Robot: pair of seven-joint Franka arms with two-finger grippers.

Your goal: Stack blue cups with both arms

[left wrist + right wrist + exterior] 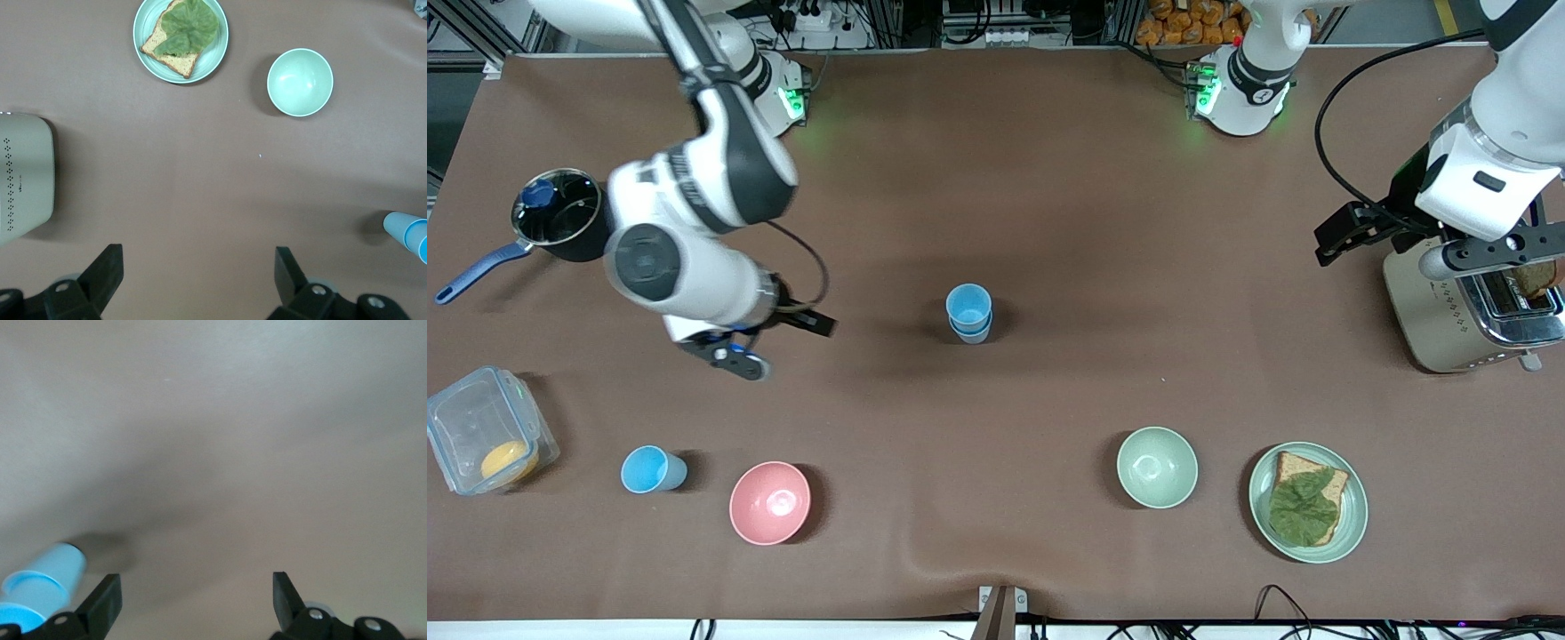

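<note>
Two blue cups stand nested as a stack point(968, 313) in the middle of the table; the stack also shows in the left wrist view point(405, 233) and the right wrist view point(47, 583). A third blue cup point(654, 469) stands alone nearer the front camera, toward the right arm's end, beside a pink bowl point(769, 502). My right gripper point(729, 354) point(196, 579) hangs open and empty over bare table, between the stack and a pot. My left gripper point(1485, 258) point(198, 253) waits open and empty above the toaster's edge.
A dark pot point(560, 213) with a blue handle and a clear box point(485, 440) sit at the right arm's end. A toaster point(1449, 311) stands at the left arm's end. A green bowl point(1156, 467) and a plate point(1263, 507) with bread and lettuce lie near the front edge.
</note>
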